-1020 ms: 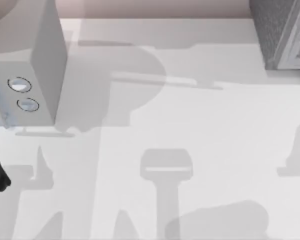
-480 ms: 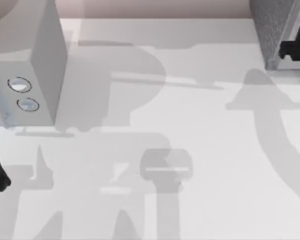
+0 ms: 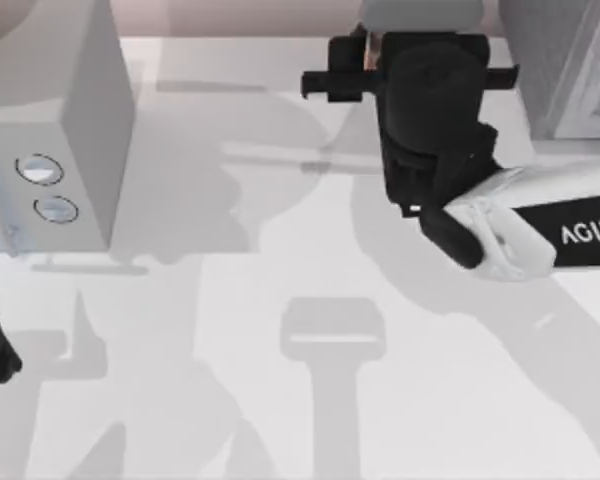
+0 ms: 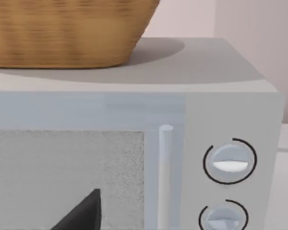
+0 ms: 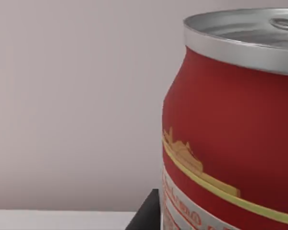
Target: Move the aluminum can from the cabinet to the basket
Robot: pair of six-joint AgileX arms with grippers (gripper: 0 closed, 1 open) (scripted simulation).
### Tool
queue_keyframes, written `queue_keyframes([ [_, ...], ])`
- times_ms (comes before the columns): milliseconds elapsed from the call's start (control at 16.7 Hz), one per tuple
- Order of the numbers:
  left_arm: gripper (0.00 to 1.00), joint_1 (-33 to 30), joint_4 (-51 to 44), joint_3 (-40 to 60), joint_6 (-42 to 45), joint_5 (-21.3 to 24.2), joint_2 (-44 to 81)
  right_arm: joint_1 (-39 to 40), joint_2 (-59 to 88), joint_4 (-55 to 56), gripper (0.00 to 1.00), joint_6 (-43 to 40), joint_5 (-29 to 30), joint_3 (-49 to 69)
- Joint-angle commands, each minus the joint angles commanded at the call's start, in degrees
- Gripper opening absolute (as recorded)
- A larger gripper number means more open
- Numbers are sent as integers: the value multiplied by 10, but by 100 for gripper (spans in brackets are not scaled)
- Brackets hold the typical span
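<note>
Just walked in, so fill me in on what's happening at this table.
The right arm's gripper is out over the far middle of the table, and the red aluminum can sits upright right in front of its wrist camera, apparently held. The basket sits on top of the microwave at the table's left. The left arm is parked at the left edge, facing the microwave.

You have the microwave (image 3: 50, 120) at the table's (image 3: 280, 400) far left, and the left wrist view shows the basket (image 4: 62, 33) sitting on top of it. The cabinet (image 3: 565, 60) stands at the far right corner. Between them, near the table's far edge, your right gripper (image 3: 380, 45) hangs just left of the cabinet, with the aluminum can (image 5: 230, 134) upright at its fingers.
</note>
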Motion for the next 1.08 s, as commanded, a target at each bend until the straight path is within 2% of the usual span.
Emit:
queue_keyframes([
  [240,100,0,0,0,0,0,0,60,187,79,0,1,62,106],
  [480,100,0,0,0,0,0,0,99,307,132,0,2,102,175],
  [1080,100,0,0,0,0,0,0,106,351,144,0,3,112,203],
])
